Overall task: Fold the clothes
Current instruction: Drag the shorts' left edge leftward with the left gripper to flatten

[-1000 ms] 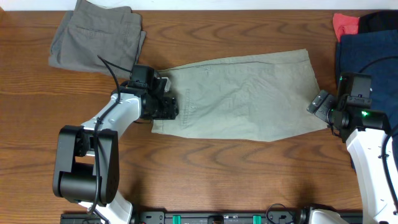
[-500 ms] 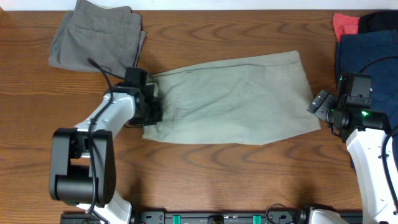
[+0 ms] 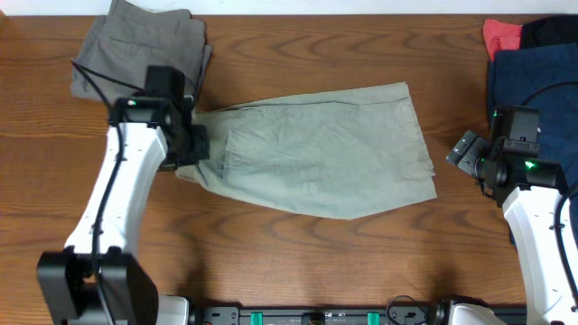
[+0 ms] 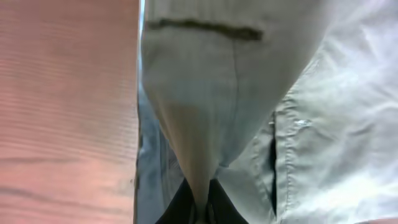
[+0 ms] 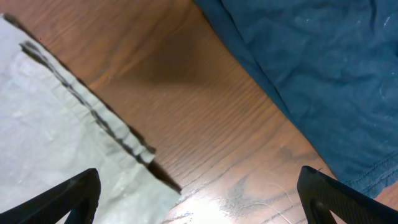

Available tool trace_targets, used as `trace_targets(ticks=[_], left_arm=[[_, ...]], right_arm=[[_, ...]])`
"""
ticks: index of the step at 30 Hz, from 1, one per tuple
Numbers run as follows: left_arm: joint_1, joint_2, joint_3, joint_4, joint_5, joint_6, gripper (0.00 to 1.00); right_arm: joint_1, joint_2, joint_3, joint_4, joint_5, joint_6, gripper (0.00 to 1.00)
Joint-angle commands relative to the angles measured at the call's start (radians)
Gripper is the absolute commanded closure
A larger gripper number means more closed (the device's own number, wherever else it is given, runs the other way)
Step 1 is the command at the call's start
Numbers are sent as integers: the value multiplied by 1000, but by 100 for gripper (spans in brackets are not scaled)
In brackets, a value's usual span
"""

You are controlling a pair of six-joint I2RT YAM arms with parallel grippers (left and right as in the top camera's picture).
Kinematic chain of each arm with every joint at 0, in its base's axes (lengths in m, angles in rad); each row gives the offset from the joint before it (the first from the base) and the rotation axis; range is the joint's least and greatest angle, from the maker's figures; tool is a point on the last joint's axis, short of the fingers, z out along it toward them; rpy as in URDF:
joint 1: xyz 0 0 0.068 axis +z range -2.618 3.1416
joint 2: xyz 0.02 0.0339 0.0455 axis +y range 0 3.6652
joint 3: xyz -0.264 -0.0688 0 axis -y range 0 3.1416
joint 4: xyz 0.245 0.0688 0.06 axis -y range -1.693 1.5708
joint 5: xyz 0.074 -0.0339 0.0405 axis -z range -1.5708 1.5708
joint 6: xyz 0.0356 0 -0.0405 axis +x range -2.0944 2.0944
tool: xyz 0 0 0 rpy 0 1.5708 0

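Desk (image 3: pixel 298 262) of brown wood carries everything we see from overhead. Across its middle lie the khaki shorts (image 3: pixel 325 153), spread mostly flat and slanting a little, their right hem toward the right side and their left end gathered into a bunch. At the far right sits a navy garment (image 3: pixel 533 72), and at the far left a folded pair of grey-olive shorts (image 3: pixel 135 50). A small red cloth (image 3: pixel 501 36) shows just beyond the navy garment.

The left end effector (image 3: pixel 185 144) is at the bunched left end of the khaki shorts, just near of the grey-olive pair. In the left wrist view its dark fingertips (image 4: pixel 186 208) are together, clamped on a fold of the khaki shorts (image 4: pixel 249 93), which rises from them in a taut ridge with a stitched seam across the top; bare desk (image 4: pixel 62 93) shows at left.

The right end effector (image 3: pixel 465 153) is beside the navy garment, apart from the right hem of the khaki shorts. In the right wrist view its fingers stand wide apart (image 5: pixel 199 202), gripping nothing, over bare wood (image 5: pixel 205 118) between the rumpled hem (image 5: pixel 62 124) and the navy garment (image 5: pixel 311 62).
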Motion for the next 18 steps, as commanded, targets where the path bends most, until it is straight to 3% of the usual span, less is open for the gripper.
trace_targets(ticks=[1, 6, 14, 18], left_arm=[[-26, -44, 108, -72, -23, -6, 94], [-107, -98, 196, -118, -23, -7, 94], [-170, -126, 193, -135, -25, -32, 94], [-166, -92, 151, -179, -138, -60, 94]], right_arm=[[8, -2, 0, 3, 17, -12, 1], [8, -2, 0, 3, 17, -11, 1], [8, -2, 0, 3, 18, -12, 1], [8, -2, 0, 3, 17, -12, 1]])
